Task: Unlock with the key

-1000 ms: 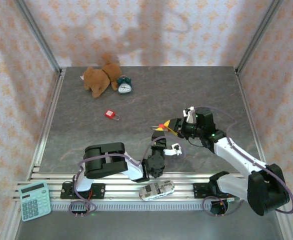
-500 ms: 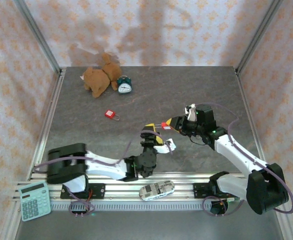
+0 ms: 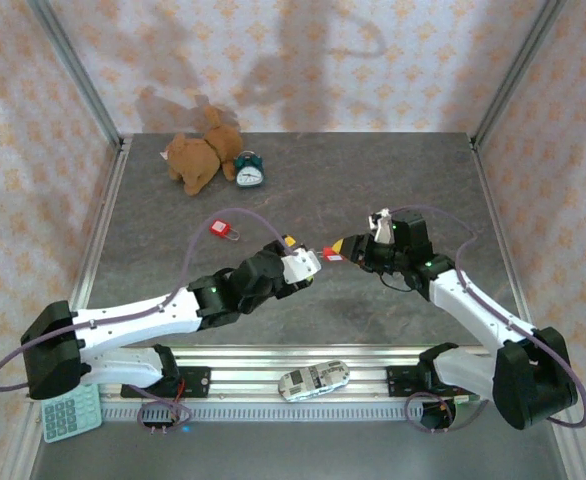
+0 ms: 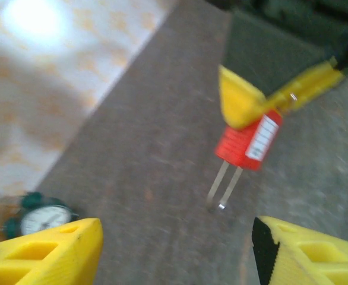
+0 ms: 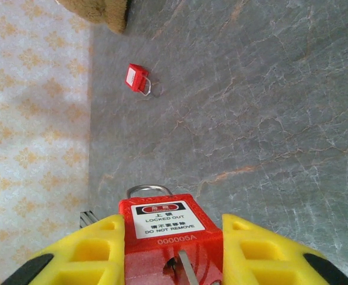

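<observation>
Clamping the padlock [image 5: 168, 222] above the tabletop [image 5: 251, 89], right pincer [image 5: 173, 237] presents its shackle [image 4: 224, 184] toward left pincer [image 4: 174, 249], jaws apart, likely so both can work it. Key [image 5: 184, 267] possibly seated in the lock's underside; unclear.

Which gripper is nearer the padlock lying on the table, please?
Left: the left gripper is just right of the loose padlock; the right gripper, holding another padlock, is farther right.

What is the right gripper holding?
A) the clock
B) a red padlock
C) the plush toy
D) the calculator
B: in the right wrist view the padlock sits clamped between the yellow fingers of the right gripper.
</observation>
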Controlling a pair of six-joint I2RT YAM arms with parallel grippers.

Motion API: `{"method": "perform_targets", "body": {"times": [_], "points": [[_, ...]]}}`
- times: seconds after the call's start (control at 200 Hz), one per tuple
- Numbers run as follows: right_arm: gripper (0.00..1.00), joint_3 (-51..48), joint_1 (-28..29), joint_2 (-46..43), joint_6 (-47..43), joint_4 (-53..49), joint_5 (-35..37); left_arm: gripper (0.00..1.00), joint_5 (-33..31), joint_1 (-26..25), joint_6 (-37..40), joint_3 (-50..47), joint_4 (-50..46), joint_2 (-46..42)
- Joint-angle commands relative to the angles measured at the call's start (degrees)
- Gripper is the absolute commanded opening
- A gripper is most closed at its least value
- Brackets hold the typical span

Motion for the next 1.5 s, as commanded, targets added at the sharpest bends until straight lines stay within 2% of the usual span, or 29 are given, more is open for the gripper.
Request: {"method": "perform_targets", "body": {"times": [0.0,0.29,0.521,0.636,0.771,1.086,1.226,1.497], "points": [[0.25,-0.89,0.22,-2.48,-1.74,1.22,-2.45,0.68,9.95,0.87,-0.38,3.38,-3.29,1.24],[0.24,-1.06,3.69,-4.80,-4.23,-0.39,-2.01,0.64,12.77,1.74,1.99,5.27,-0.46,6.59],[0.23,-0.61,5.19,-5.11,-5.25,-1.65,-2.23,0.59,7.50,1.93,3.32,3.53,5.61,7.63],[0.23,-0.66,5.85,-5.17,-5.26,-1.56,-2.50,0.56,8.10,1.95,3.27,3.57,5.40,8.09],[0.23,-0.68,5.85,-5.68,-4.56,-0.82,-2.43,0.46,9.31,2.07,2.57,3.58,4.85,8.92],[0.22,0.12,5.86,-6.05,-4.32,-0.88,-1.66,0.45,11.63,2.06,1.05,3.12,2.87,9.18],[0.22,-0.10,5.85,-5.96,-3.51,0.19,-2.24,0.34,12.37,2.08,1.05,3.43,2.08,9.64],[0.22,-0.05,5.90,-5.96,-3.09,0.63,-2.36,0.23,12.75,2.11,1.02,3.56,1.97,10.00]]}}
